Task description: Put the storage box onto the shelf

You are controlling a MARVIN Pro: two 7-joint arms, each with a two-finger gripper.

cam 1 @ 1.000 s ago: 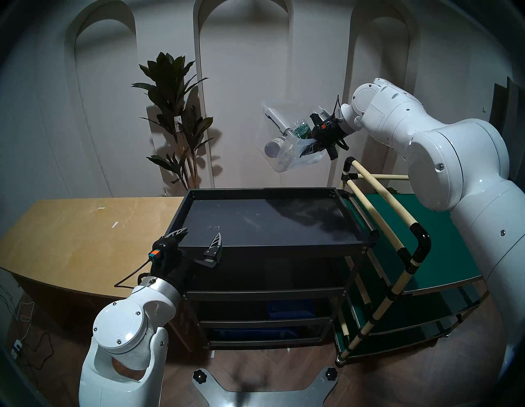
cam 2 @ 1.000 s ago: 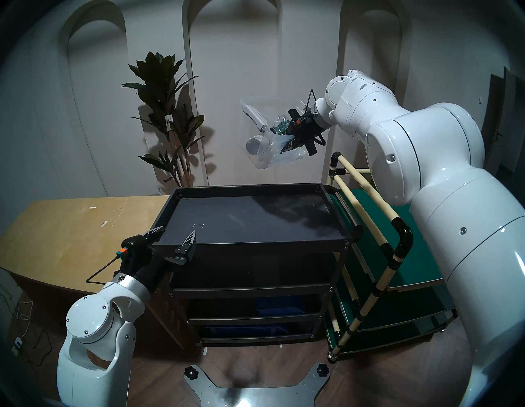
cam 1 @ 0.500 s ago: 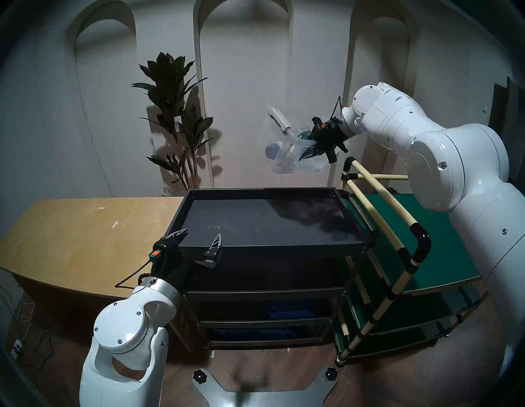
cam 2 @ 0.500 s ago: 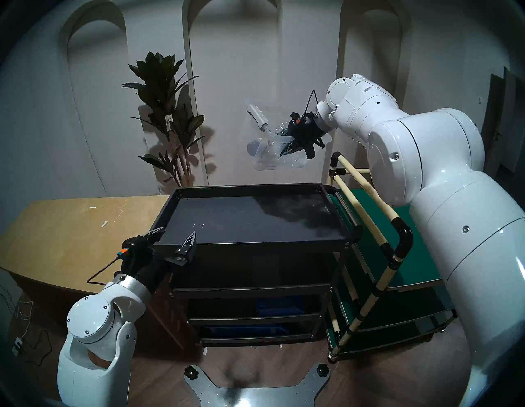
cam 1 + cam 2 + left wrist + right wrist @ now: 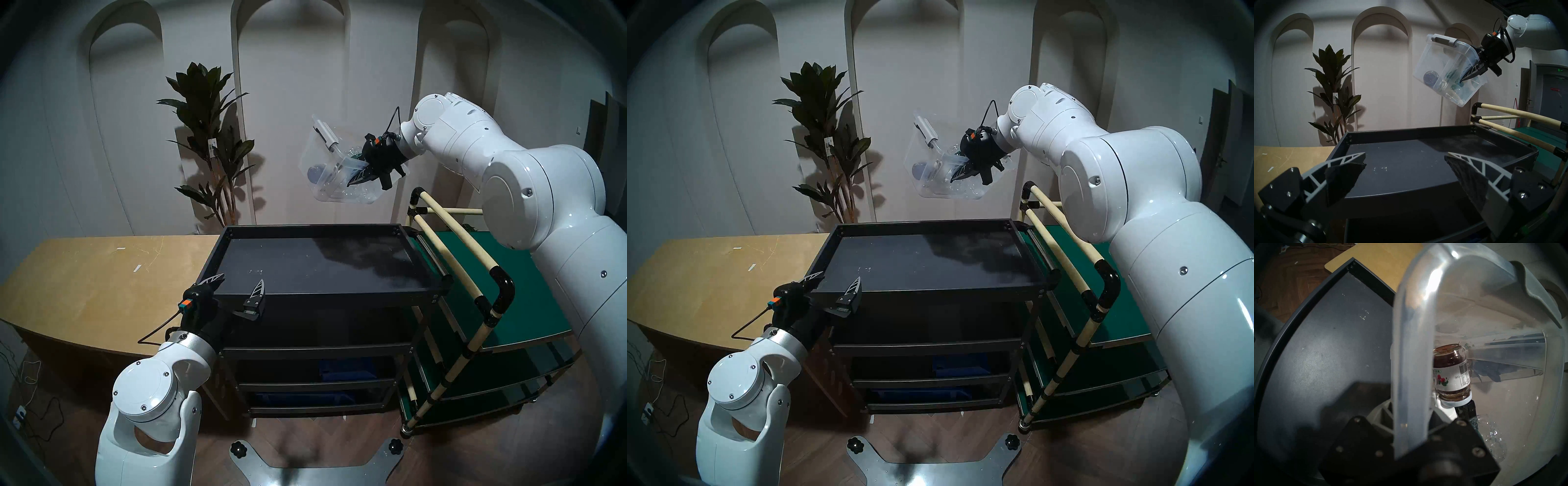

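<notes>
Above the black metal multi-tier shelf (image 5: 319,268) with its raised-rim top tray, the clear rectangular plastic storage box (image 5: 334,169) hangs tilted in the air, a brown jam jar (image 5: 1451,372) inside. The right gripper (image 5: 361,174) pinches its long wall at the rim. The left gripper (image 5: 237,283), fingers spread, hovers at the tray's near-left corner.

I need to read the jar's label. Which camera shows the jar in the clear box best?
The right wrist view: the jar fills the middle, label and barcode visible, though the box rim hides part. The left wrist and head views show only a small dark blob inside the box.
</notes>
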